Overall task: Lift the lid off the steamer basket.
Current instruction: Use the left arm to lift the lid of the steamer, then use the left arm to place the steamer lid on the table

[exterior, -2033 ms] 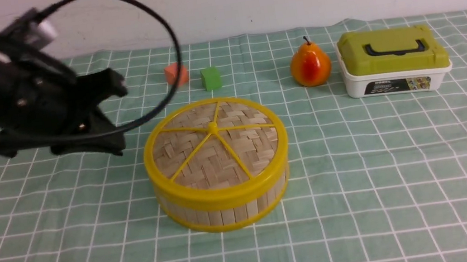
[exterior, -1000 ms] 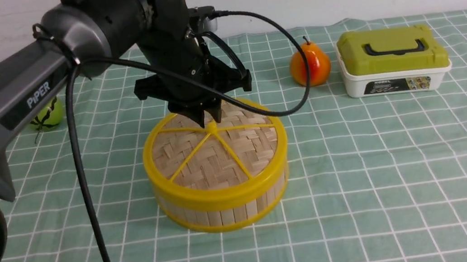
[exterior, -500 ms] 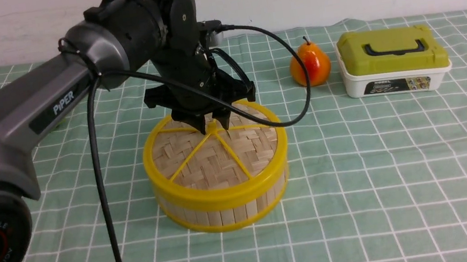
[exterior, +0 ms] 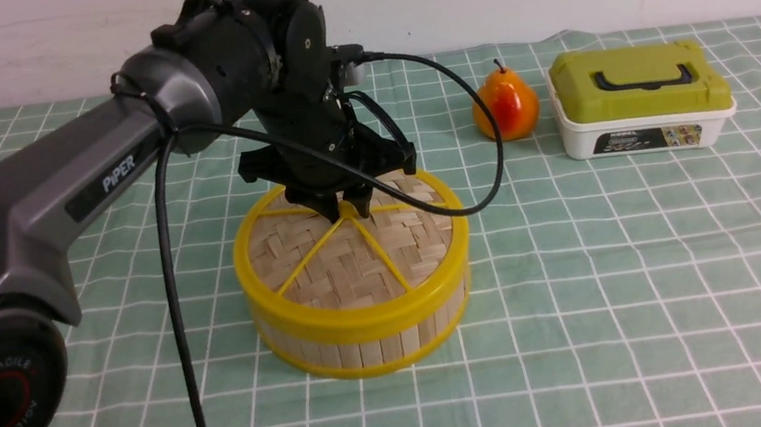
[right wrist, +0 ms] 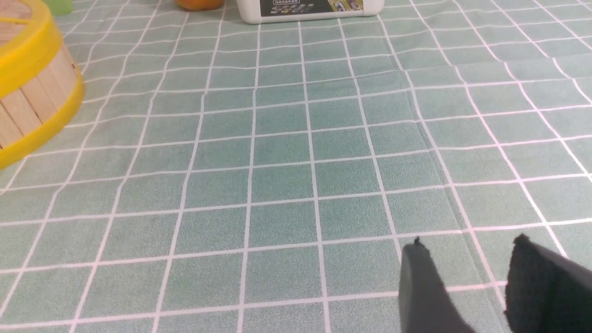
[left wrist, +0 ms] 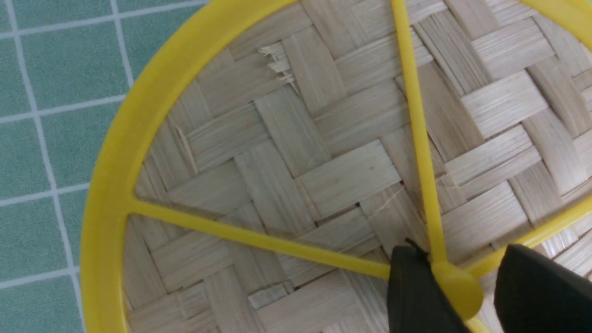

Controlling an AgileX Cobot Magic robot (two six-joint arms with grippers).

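Swung in from the left over two seconds: left arm (exterior: 50, 193) now reaches across the cloth (exterior: 621, 284), and the left gripper (exterior: 349, 210) sits a touch lower than half a second back. Basket, pear and box unmoved.

Left gripper points down at a slant on the lid's centre. Black cable (exterior: 174, 309) hangs from the wrist and loops out to the right of the gripper.

Left wrist view: fingers (left wrist: 416, 291) straddle the knob (left wrist: 455, 289). One finger touches it; a sliver of gap shows at the other. Jaws parted, nothing clamped.

Lid (exterior: 350, 262) seated flat on the basket (exterior: 369, 345), yellow rim flush all round, spokes level. Basket stands mid-cloth, upright.

Pear (exterior: 505, 106) further back and to the right, standing alone, well apart from the basket.

Box (exterior: 644, 128) just beside the pear on its right, white with a green top and dark handle.

Right gripper (right wrist: 469, 240) seen only from its own wrist camera: low over bare cloth, jaws apart, nothing between them. Basket wall at that view's edge, well apart from it.
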